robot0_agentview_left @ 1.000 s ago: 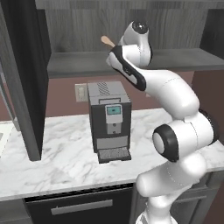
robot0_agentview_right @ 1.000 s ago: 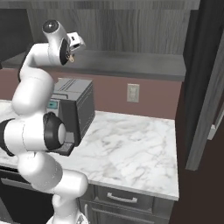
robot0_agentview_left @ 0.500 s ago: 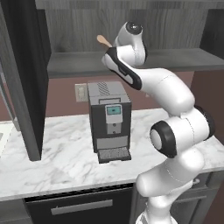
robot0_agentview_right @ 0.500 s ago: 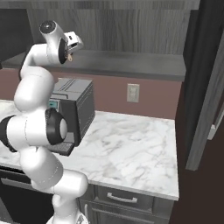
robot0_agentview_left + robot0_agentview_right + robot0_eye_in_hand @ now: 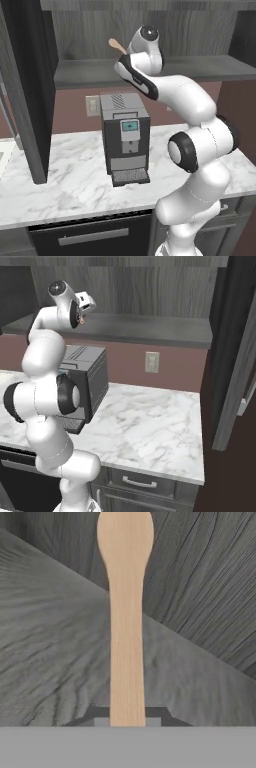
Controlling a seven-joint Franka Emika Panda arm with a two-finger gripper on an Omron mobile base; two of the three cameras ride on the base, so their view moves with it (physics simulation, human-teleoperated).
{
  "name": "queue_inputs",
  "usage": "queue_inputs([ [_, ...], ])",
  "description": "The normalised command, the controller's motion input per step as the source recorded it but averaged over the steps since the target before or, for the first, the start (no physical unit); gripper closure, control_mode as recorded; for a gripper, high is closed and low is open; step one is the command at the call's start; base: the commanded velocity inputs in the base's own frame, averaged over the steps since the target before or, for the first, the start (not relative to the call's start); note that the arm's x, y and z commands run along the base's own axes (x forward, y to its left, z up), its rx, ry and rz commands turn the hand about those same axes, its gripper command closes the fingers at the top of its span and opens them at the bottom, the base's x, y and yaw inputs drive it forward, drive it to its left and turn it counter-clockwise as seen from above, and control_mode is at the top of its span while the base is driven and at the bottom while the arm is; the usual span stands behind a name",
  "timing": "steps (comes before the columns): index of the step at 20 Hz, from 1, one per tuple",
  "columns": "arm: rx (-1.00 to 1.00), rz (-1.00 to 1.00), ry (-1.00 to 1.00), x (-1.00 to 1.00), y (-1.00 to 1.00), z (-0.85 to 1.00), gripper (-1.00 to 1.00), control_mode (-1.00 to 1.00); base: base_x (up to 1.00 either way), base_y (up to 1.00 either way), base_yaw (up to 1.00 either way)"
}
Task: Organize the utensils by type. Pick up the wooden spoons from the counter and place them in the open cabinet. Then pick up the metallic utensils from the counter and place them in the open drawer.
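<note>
Claw [image 5: 127, 721]: clamped on the handle of the light tan wooden spoon [image 5: 126, 612].
Spoon axis: crosswise to the claw, oval bowl pointing up and to the left.

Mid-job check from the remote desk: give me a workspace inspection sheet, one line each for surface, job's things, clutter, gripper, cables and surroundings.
Surface: white marble counter, no utensils seen on the part in view.
Job's things: wooden spoon held up at the open cabinet, bowl end pointing up and to the left; not yet set down.
Clutter: coffee machine standing on the counter below the shelf.
Gripper: gripper shut on the wooden spoon's handle, raised to shelf height.
Cables: nothing seen.
Surroundings: wall outlet on the reddish backsplash; a dark cabinet door hanging open at the left; a drawer front below the counter, closed.
</note>
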Motion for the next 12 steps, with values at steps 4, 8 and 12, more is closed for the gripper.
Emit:
queue_inputs([
  [4,0.00,0.00,-0.01,0.11,0.00,-0.03,-1.00,-1.00,0.00,0.00,0.00],
  [8,0.00,0.00,0.00,0.00,0.00,-0.07,-1.00,-1.00,0.00,0.00,0.00],
  [12,0.00,0.00,0.00,-0.03,0.00,-0.06,-1.00,-1.00,0.00,0.00,0.00],
])
